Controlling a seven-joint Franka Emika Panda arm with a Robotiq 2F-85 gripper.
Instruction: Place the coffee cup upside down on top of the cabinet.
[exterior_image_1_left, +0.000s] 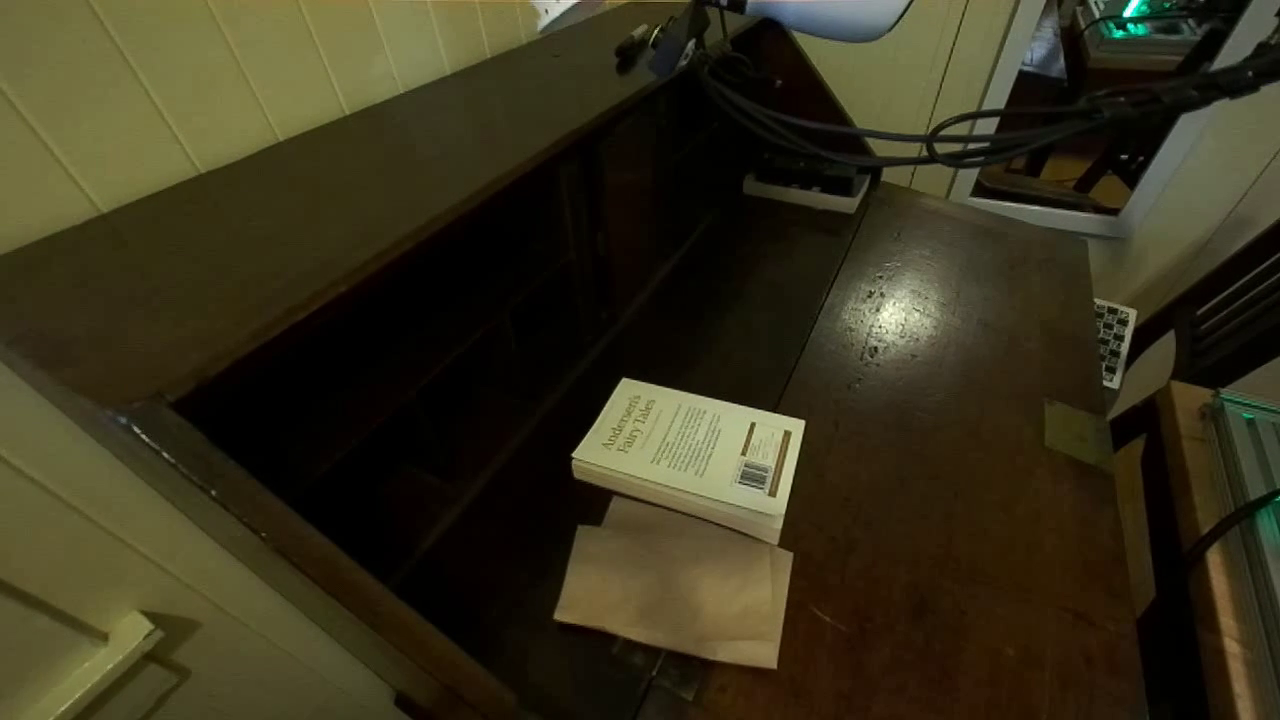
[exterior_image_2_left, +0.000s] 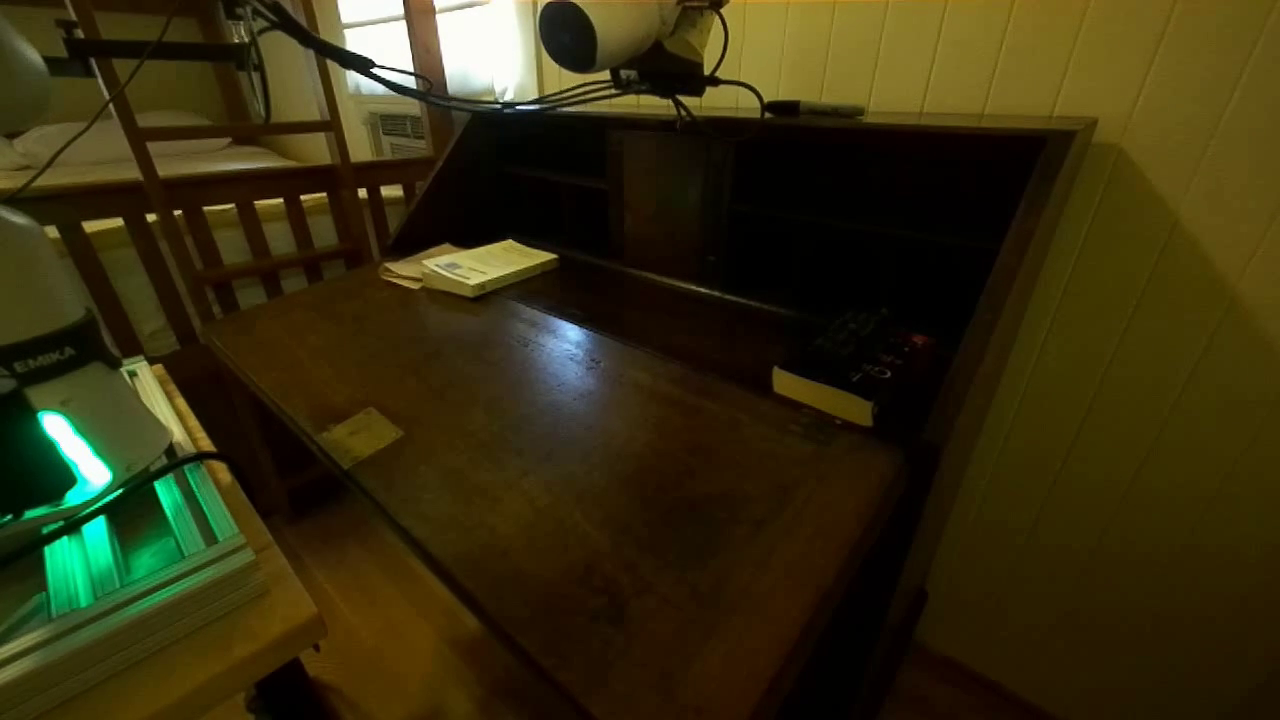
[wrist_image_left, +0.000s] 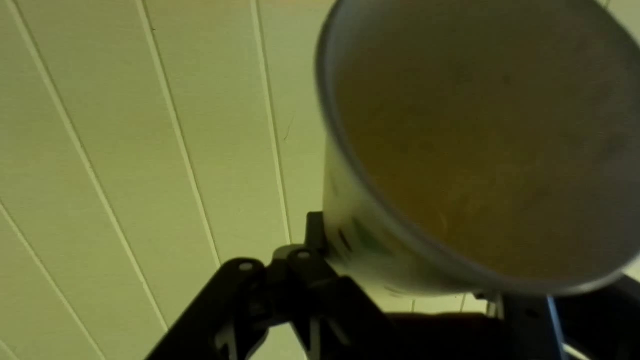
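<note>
white coffee cup (wrist_image_left: 470, 150) pinched between jaws, pale panelled wall (wrist_image_left: 225, 125) behind.

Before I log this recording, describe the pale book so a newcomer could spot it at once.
Find the long dark cabinet against the panelled wall, then look at the tabletop in front of it. The pale book lies flat there, next to some brown paper. Unlike that plain paper and the thick black book farther along, it is cream-coloured and titled "Andersen's Fairy Tales".
</note>
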